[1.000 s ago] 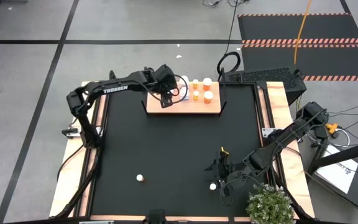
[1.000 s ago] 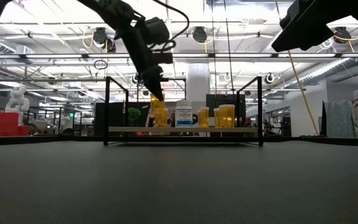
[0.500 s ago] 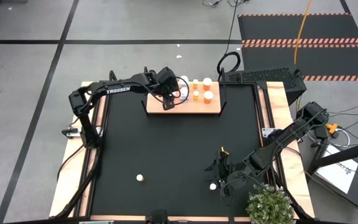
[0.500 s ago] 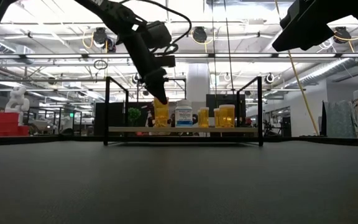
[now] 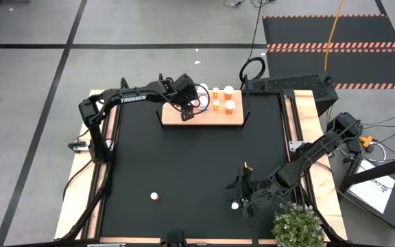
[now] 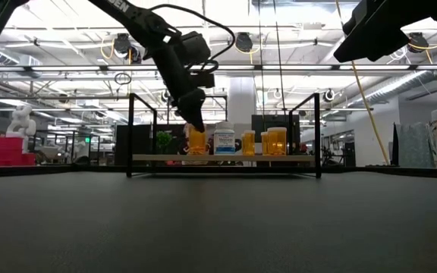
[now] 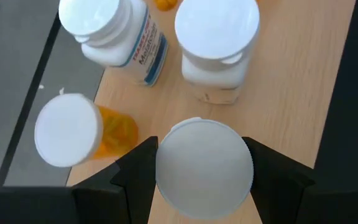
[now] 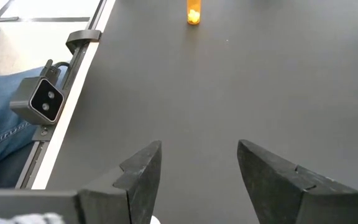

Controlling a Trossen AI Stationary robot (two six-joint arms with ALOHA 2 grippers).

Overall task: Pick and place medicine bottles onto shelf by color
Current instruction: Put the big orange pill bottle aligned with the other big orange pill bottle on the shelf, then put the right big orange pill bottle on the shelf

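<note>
A bright, open workshop hall lies behind the black table [image 5: 184, 165]. On its far edge the shelf [image 5: 214, 118] carries several medicine bottles [image 5: 229, 106]. The left gripper [image 7: 204, 165] grasps an orange bottle [image 6: 196, 141] on the board; the right gripper [image 8: 197, 162], jaws released, hovers near a bottle [image 5: 235, 204] near the front edge.

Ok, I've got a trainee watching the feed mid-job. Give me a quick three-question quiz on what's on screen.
1. True or false: the left gripper is closed on a white-capped bottle over the shelf.
2. What does the right gripper hold?
A. an orange bottle
B. nothing
C. a white bottle
3. How many bottles stand on the black mat, off the shelf, in the high view?

Key:
1. True.
2. B: its fingers are apart over bare mat.
3. Two: one near the front left, one beside the right gripper.
</note>
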